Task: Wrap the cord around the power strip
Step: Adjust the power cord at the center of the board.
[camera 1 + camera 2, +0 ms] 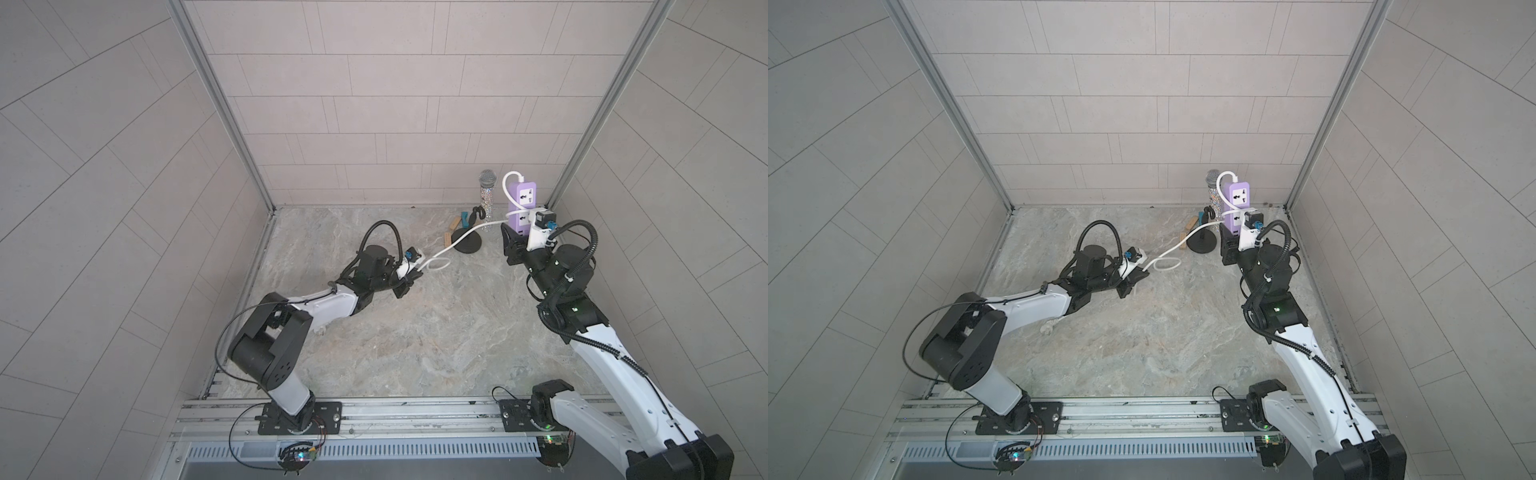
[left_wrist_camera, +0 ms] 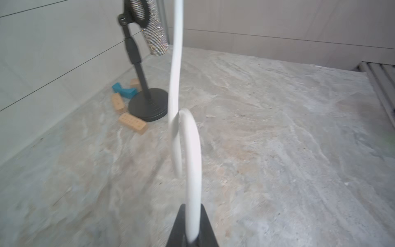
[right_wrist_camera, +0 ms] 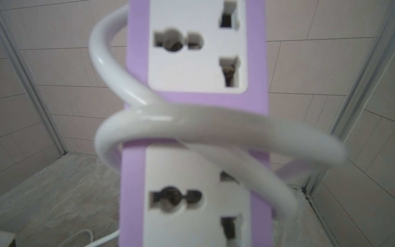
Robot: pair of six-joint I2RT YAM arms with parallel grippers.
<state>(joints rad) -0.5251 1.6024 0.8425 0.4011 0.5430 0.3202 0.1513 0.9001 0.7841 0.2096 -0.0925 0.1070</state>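
The left pincer (image 2: 192, 235) is squeezed tight on the cord (image 2: 176, 64), near the middle of the surface (image 1: 415, 353). Just past its tips the cord makes a small loop, then runs off toward 2 o'clock to the power strip (image 1: 524, 194). The right pincer (image 1: 519, 235) is clamped on the strip's bottom end and holds it standing up, near the far corner between 1 and 2 o'clock. The cord goes around the strip's middle, between its two white sockets (image 3: 196, 64). A sparkly microphone (image 1: 487, 183) stands at its 9 o'clock.
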